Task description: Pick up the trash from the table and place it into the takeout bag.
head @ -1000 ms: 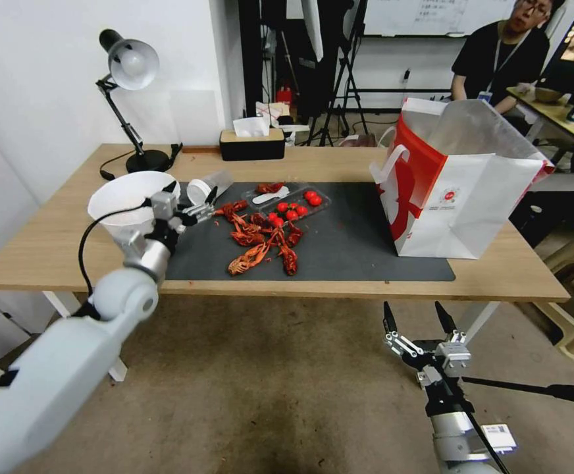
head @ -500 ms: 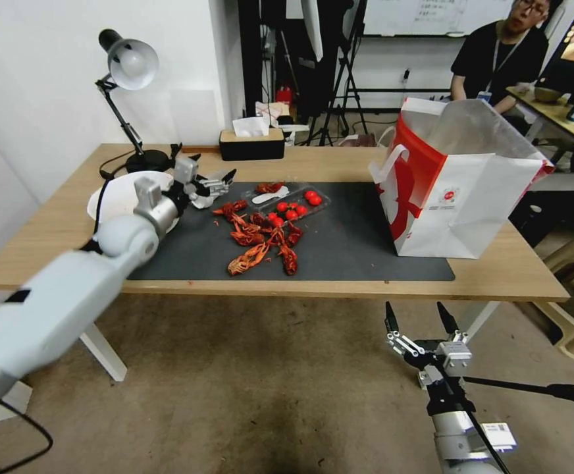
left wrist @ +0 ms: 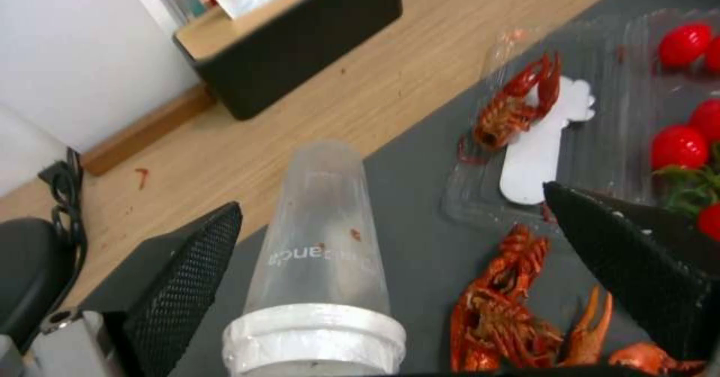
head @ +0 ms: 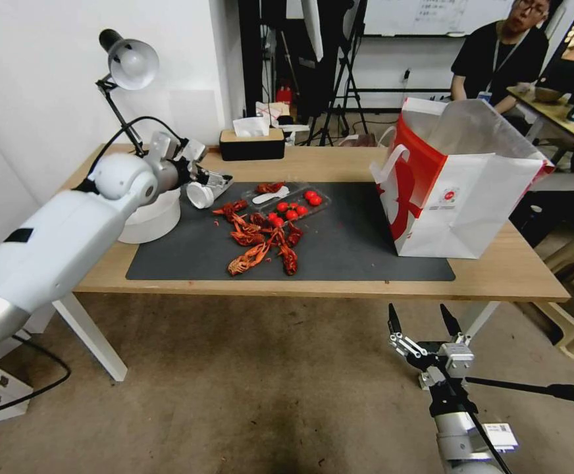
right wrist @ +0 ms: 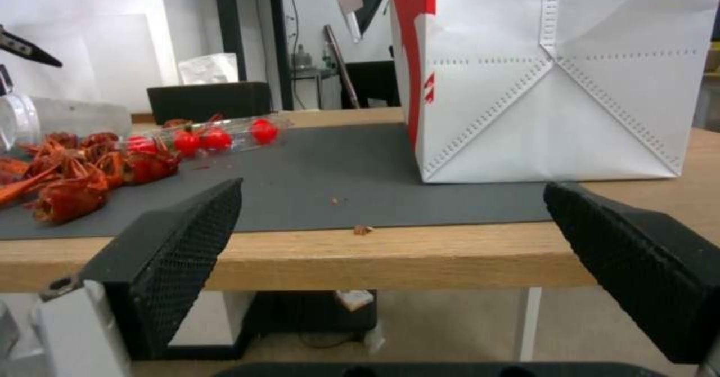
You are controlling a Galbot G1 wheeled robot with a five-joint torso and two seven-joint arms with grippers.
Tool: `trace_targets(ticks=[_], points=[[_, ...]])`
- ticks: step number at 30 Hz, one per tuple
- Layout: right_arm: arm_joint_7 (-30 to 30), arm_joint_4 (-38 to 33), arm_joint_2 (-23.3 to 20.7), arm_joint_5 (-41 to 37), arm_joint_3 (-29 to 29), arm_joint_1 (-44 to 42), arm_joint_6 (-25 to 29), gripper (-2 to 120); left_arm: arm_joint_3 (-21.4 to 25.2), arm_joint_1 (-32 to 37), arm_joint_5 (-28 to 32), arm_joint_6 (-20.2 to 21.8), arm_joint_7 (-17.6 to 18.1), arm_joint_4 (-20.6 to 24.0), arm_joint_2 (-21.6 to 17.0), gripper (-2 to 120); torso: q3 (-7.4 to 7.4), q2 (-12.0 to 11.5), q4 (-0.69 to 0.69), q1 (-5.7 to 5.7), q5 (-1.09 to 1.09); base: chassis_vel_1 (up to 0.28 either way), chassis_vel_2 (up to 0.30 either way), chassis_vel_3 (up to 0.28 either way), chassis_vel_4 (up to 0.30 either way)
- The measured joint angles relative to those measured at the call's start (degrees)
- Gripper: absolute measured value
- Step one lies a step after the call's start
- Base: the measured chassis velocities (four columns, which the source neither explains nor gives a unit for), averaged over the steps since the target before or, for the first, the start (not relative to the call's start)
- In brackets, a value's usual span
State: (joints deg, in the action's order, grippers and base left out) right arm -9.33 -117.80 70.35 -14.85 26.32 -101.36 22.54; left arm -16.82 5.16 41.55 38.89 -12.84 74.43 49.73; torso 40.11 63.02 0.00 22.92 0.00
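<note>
A clear plastic cup (head: 198, 195) with a white lid lies on its side at the dark mat's far left corner. My left gripper (head: 214, 181) is right at it. In the left wrist view the cup (left wrist: 323, 253) lies between the two black fingers (left wrist: 188, 275), which stand wide apart and clear of it, so the left gripper (left wrist: 390, 197) is open. Red crayfish shells (head: 260, 238) and a clear tray of cherry tomatoes (head: 290, 201) lie mid-mat. The takeout bag (head: 458, 191) stands open on the table's (head: 339, 286) right end. My right gripper (head: 424, 322) is held open in front of the front edge.
A large white bowl (head: 150, 222) sits just left of the mat, under my left arm. A desk lamp (head: 129, 66) and a black tissue box (head: 252, 145) stand along the back edge. A white spoon (left wrist: 536, 152) lies in the tray beside a crayfish.
My left arm has swung from beside the white bowl and reached farther back, bringing its gripper over the clear cup. The right arm has barely moved.
</note>
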Motion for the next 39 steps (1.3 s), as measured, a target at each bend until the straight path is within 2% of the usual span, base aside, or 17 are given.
trace_targets(ticks=[3, 6, 15, 39], points=[[0.00, 0.19, -0.05, -0.22, 0.29, -0.24, 0.36, 100, -1.66, -1.84, -0.63, 2.84, 0.30, -1.33, 1.21, 100, 0.00, 0.00, 0.00, 0.00, 0.00, 0.000, 0.000, 0.000, 0.000], [0.02, 0.27, -0.07, -0.33, 0.41, -0.38, 0.59, 100, -2.94, -3.34, -1.92, 3.86, 0.49, -2.83, 2.23, 100, 0.00, 0.00, -0.01, -0.01, 0.00, 0.000, 0.000, 0.000, 0.000], [0.11, 0.62, -0.11, -0.62, 0.70, -0.50, 1.10, 100, -5.45, -5.39, -3.97, 3.76, 1.14, -7.75, 3.83, 100, 0.00, 0.00, 0.01, -0.01, -0.01, 0.000, 0.000, 0.000, 0.000], [0.12, 0.49, -0.17, -0.63, 0.88, -0.65, 1.15, 100, -6.95, -4.85, -6.62, 3.32, -0.02, -10.17, 3.77, 100, 0.00, 0.00, 0.00, -0.01, 0.00, 0.000, 0.000, 0.000, 0.000]])
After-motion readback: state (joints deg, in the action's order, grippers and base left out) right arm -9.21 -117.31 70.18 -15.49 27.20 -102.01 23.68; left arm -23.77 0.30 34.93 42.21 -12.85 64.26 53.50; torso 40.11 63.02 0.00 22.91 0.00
